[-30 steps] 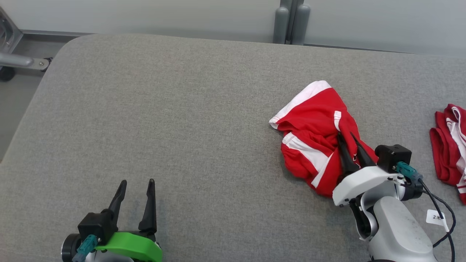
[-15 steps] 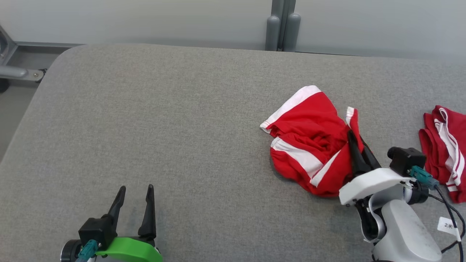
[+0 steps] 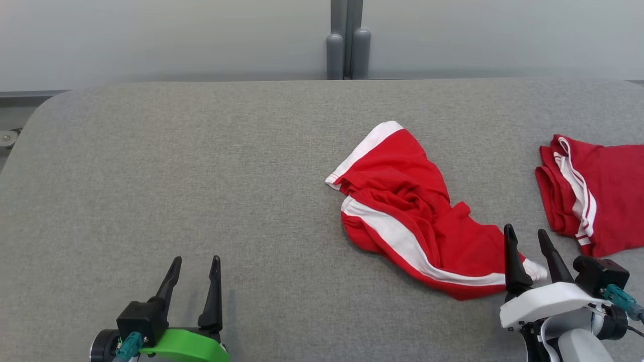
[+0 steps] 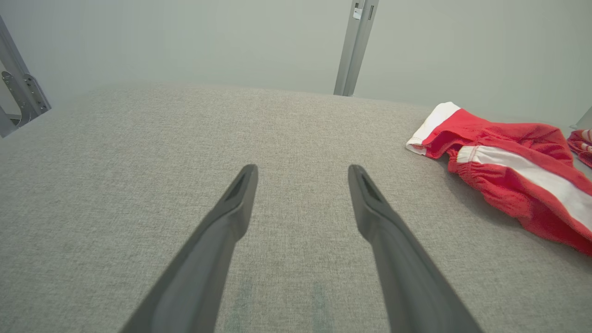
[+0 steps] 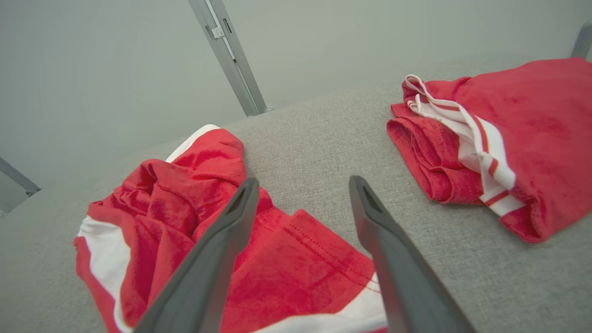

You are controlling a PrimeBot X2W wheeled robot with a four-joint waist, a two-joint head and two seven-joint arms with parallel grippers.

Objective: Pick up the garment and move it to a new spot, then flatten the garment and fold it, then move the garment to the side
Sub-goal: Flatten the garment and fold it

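Note:
The garment is a crumpled pair of red shorts with white bands, lying right of centre on the grey padded table. It also lies at the right of the left wrist view as the garment and under my fingers in the right wrist view as the garment. My right gripper stands open just above its near right corner, with nothing held. Far off at the lower left, my left gripper is open over bare table, seen again as the left gripper.
A second red garment with white striped trim lies folded near the table's right edge, also seen as the folded garment. A grey post stands behind the table's far edge against a pale wall.
My right gripper has let go of the garment and pulled back towards me; the cloth now lies stretched out lower. The head camera has shifted, so the whole scene sits differently.

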